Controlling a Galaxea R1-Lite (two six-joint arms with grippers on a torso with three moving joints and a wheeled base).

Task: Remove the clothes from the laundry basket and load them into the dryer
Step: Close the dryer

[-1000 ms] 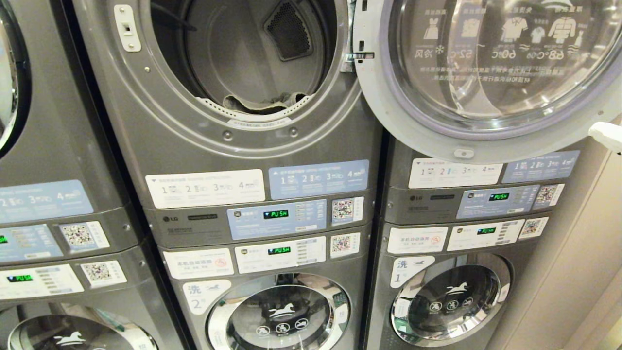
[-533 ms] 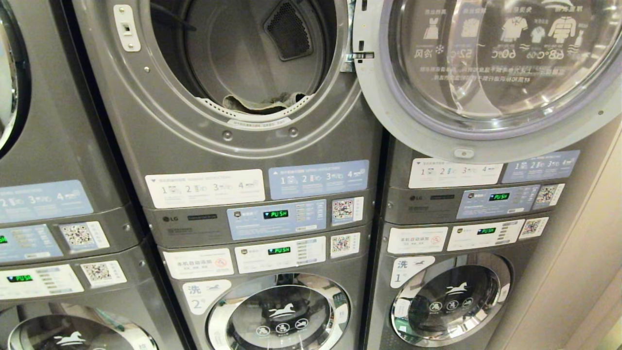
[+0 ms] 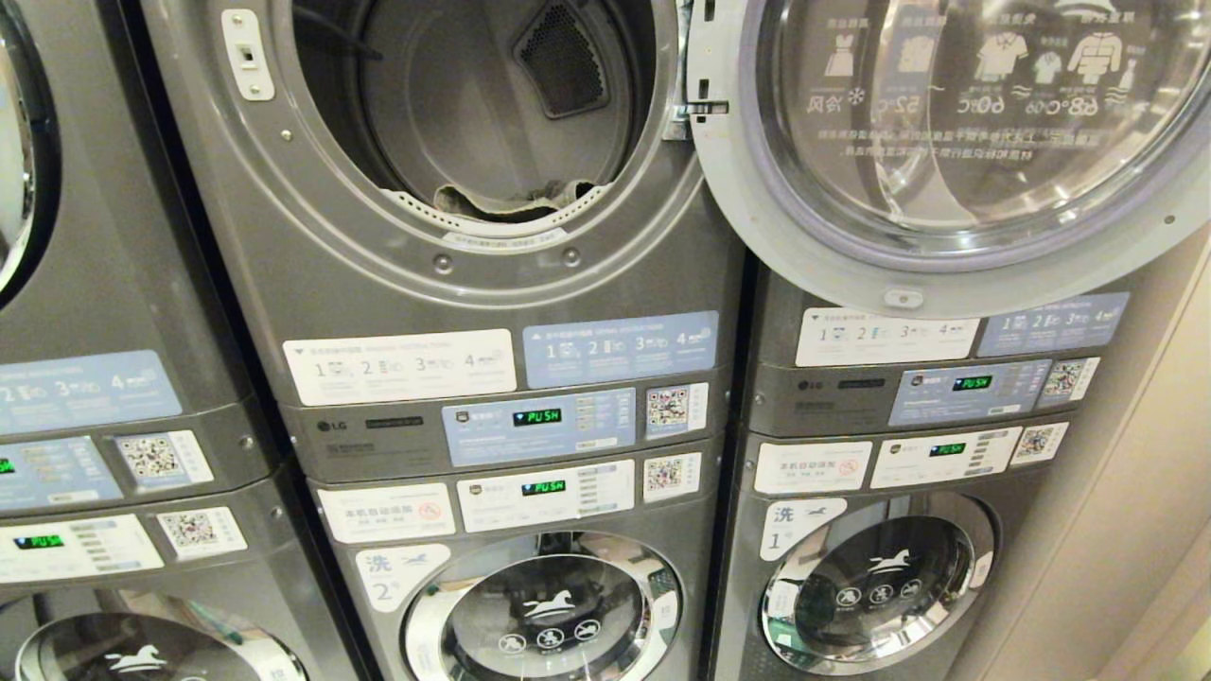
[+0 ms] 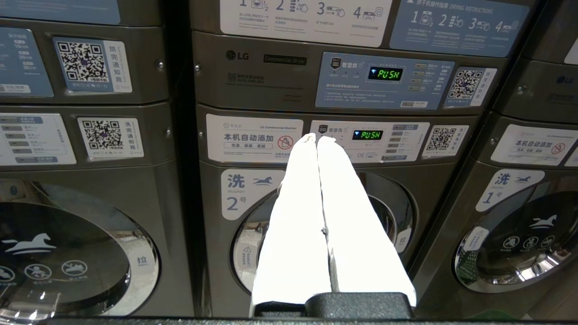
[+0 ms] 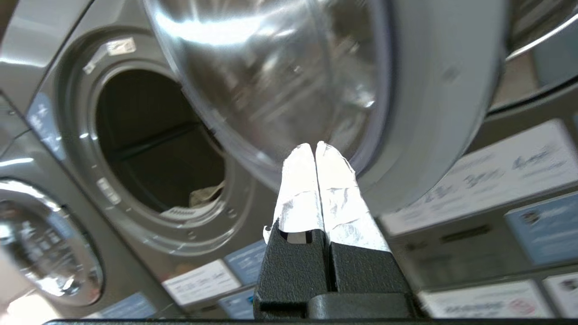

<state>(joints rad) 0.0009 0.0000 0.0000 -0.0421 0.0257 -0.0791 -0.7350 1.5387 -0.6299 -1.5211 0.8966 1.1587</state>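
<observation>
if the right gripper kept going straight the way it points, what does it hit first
Most likely the open dryer door: the shut right gripper aims at its rim, with the drum opening off to one side. Depth is unclear.

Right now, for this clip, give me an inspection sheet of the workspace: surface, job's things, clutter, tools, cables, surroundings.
Surface: nothing seen; no table or floor in view.
Job's things: dryer open, door swung to the right; cloth lies at the drum's front lip. Basket not seen.
Clutter: nothing seen.
Tools: left tool shut, empty, facing the washer panel; right tool shut, empty, below the door's rim.
Cables: nothing seen.
Surroundings: stacked machines on both sides, displays reading PUSH, beige wall at right.
</observation>
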